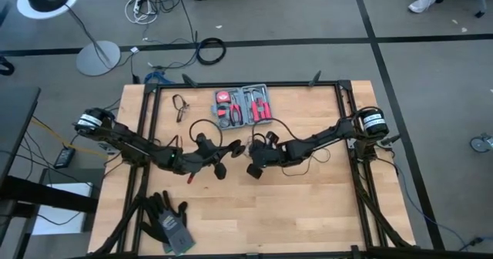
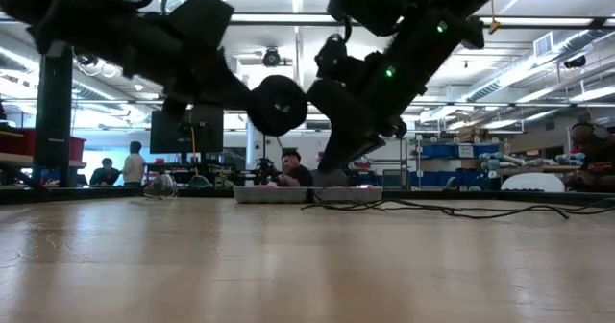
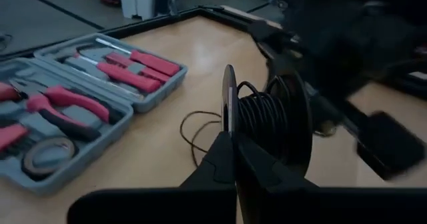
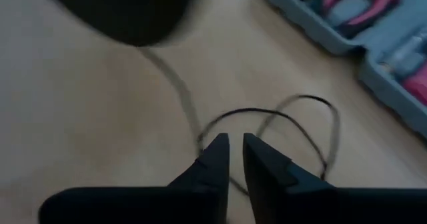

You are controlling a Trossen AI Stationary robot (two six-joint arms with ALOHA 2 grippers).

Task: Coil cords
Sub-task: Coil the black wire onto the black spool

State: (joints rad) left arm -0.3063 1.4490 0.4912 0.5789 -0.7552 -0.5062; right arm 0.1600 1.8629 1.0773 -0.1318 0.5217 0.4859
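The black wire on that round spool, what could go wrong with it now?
The left hand pinches only the spool's thin rim, so it might slip or twist. The right hand is slightly open over the loose wire on the table, so it may miss. The slack might also snag the tool kit nearby.

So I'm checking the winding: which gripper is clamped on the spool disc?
The left gripper: its fingers pinch the rim of the black disc with wire coiled beside it. The right gripper stands slightly open over loose wire, holding nothing.
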